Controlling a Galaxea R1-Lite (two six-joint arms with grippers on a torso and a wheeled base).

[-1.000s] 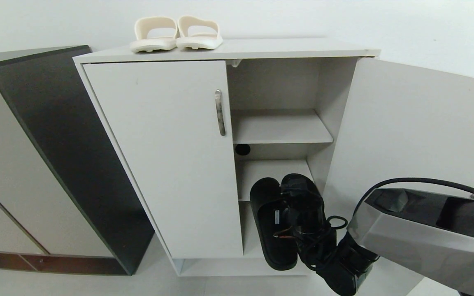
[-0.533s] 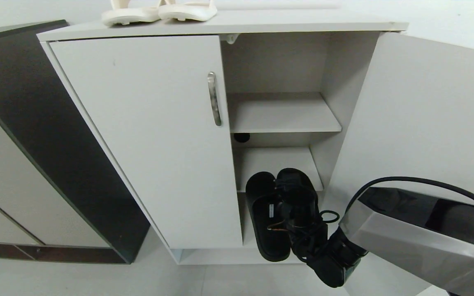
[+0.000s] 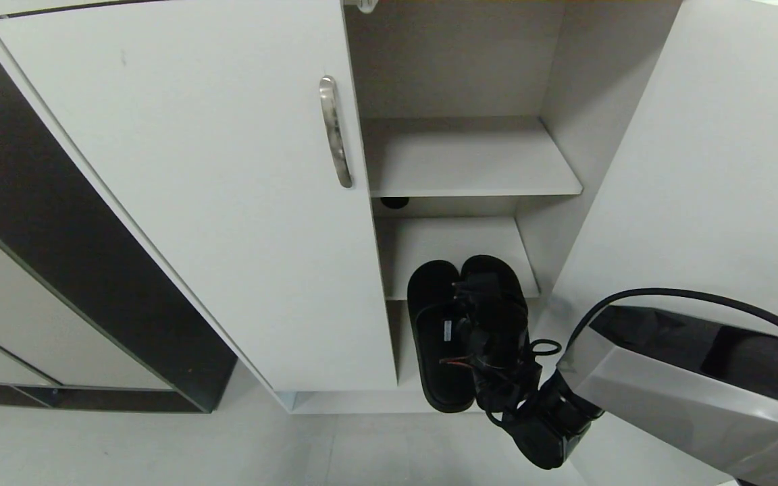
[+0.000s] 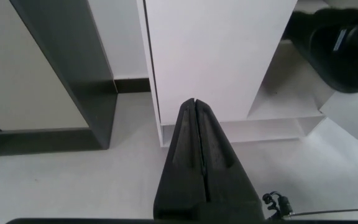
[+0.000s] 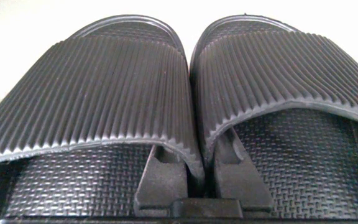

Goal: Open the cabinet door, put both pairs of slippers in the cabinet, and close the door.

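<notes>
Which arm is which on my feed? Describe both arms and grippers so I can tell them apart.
The right arm has an angular silver-grey shell with a black top panel, and a thick black cable arches over it. The right gripper is black, with thin wires looped at its wrist. The left gripper is matte black, with two flat fingers tapering to a blunt tip.

The whole head view shifts as the camera dips and draws nearer: the cabinet (image 3: 159, 169) now stands larger and higher in the frame, its top edge at the upper border.
</notes>
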